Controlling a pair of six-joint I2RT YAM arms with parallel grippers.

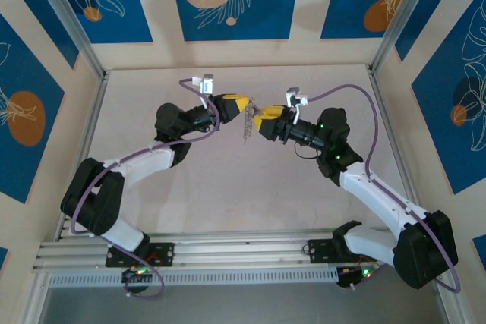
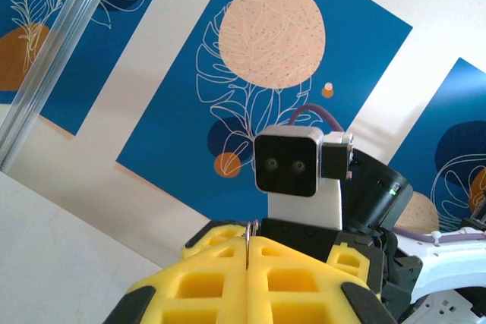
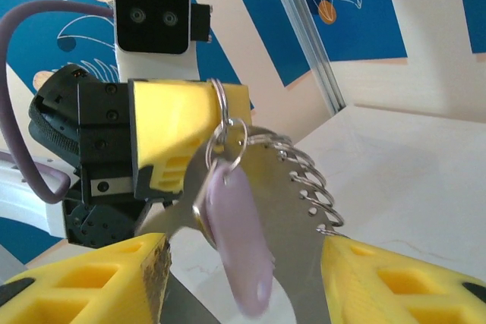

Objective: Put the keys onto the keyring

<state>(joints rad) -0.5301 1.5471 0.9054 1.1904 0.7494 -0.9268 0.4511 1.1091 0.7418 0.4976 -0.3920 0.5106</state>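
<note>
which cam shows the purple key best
Right wrist: the key hangs close, lilac head clear, on a small ring. In the top view the keyring is a tiny silvery dangle between the arms, key too small to tell; the left wrist gives a thin metal sliver in its jaws.

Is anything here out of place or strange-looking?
Nothing looks broken or spilled. The one oddity: the keyring hangs in mid-air above the table, held up by the shut left gripper, with the lilac-headed key dangling in front of it. The right gripper has its fingers either side; whether they pinch it is unclear.
</note>
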